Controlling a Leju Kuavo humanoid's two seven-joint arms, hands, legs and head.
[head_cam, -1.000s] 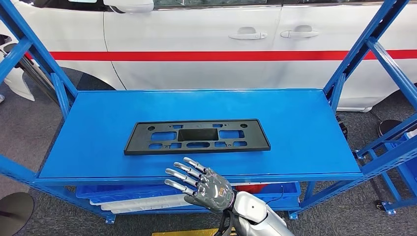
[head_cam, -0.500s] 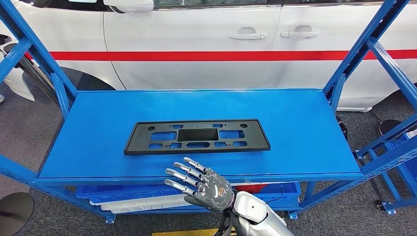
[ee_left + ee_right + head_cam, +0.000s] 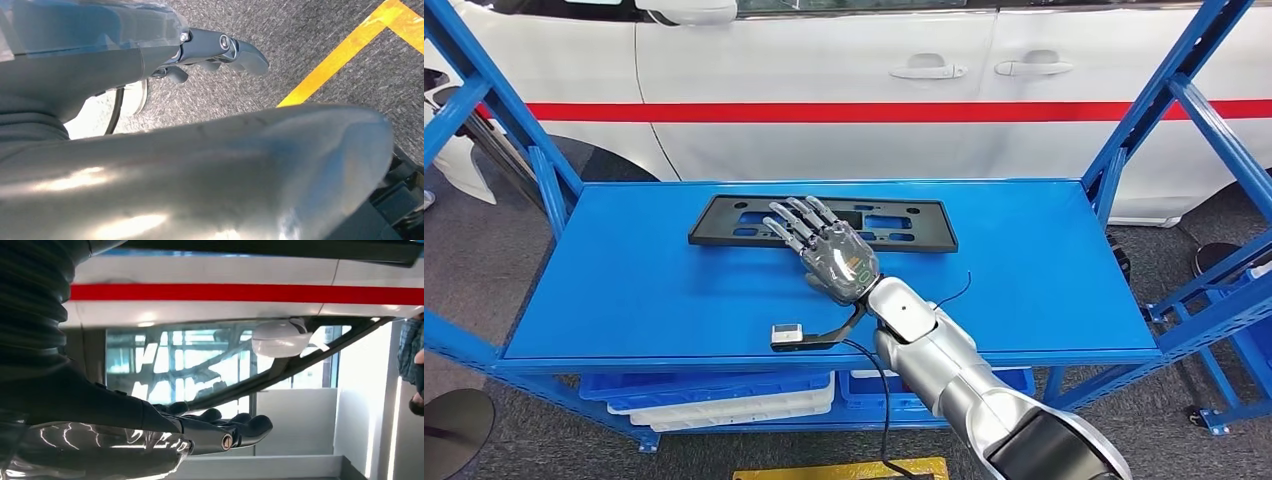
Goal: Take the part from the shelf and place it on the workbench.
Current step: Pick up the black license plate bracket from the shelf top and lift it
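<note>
The flat black rectangular plastic plate with cut-out slots [image 3: 824, 223] lies on the blue metal shelf top [image 3: 1044, 270], toward its far edge, long side parallel to that edge. My right hand [image 3: 829, 252] is stretched out over the plate's middle, palm down, fingers [image 3: 796, 222] straight and spread, their tips lying over the plate; I cannot tell whether they press on it, and nothing is grasped. A small black bracket with a grey block at its end [image 3: 802, 334] hangs from my right wrist above the shelf's near edge, a thin black cable trailing beside it. My left hand [image 3: 210, 52] hangs over grey floor beside a yellow line [image 3: 345, 55], fingers open, holding nothing. Behind the shelf stands a white car with a red stripe [image 3: 874, 110]
</note>
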